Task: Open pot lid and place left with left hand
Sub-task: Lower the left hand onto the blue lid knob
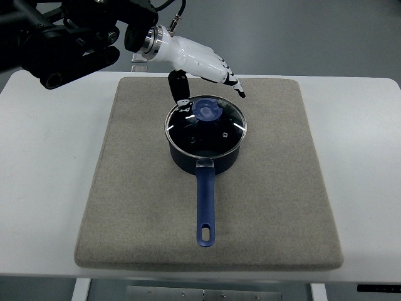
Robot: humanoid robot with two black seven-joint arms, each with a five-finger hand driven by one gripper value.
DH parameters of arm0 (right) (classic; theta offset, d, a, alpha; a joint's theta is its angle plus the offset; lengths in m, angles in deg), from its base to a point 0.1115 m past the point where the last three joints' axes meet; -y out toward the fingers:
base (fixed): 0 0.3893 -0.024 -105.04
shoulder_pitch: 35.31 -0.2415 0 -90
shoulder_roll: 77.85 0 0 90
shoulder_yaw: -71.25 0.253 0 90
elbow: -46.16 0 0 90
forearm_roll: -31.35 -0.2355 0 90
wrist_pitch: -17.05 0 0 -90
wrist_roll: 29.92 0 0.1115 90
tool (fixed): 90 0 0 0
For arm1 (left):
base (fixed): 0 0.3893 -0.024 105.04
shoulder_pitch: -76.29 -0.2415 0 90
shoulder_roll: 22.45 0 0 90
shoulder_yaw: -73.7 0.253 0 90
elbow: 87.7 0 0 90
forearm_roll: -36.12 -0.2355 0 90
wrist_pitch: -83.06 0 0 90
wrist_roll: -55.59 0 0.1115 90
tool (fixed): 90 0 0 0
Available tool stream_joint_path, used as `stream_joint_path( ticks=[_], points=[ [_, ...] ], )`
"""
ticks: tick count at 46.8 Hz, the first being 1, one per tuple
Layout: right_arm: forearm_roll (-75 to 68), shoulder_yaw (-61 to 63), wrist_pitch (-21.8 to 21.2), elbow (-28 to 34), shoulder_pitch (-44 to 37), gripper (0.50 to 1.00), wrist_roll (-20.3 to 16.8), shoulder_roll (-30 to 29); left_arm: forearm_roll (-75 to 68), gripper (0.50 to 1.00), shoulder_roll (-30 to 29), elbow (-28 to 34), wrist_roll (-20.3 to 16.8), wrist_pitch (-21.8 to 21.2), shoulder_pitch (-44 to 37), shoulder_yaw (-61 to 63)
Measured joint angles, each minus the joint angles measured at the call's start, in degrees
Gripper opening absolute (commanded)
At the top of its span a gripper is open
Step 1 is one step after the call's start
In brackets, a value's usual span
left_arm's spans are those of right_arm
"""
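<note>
A dark blue saucepan (207, 160) stands in the middle of a grey mat (125, 188), its long blue handle (205, 207) pointing toward me. A glass lid (222, 132) with a blue knob (206, 110) sits on it. My left hand (207, 78), white with black fingertips, hovers just behind and above the lid. Its fingers (227, 74) are spread and hold nothing; the thumb (178, 88) hangs down near the lid's rear left rim. The right arm does not show.
The mat lies on a white table (44, 157). The black left arm (69, 37) crosses the top left corner. Bare mat lies left of the pot (131, 157) and right of it (282, 157).
</note>
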Motion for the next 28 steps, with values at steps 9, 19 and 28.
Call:
stream_joint_path(
  ticks=[9, 19, 28],
  points=[
    [0.02, 0.00, 0.00, 0.00, 0.00, 0.917, 0.00, 0.00, -0.10, 0.981, 0.00, -0.66, 0.01, 1.80, 0.13, 1.00],
    [0.03, 0.00, 0.00, 0.00, -0.04, 0.917, 0.02, 0.00, -0.46, 0.979, 0.25, -0.43, 0.01, 1.81, 0.13, 2.02],
    [0.03, 0.00, 0.00, 0.00, -0.01, 0.917, 0.04, 0.00, -1.14, 0.979, 1.38, 0.21, 0.00, 1.75, 0.24, 2.95]
  ],
)
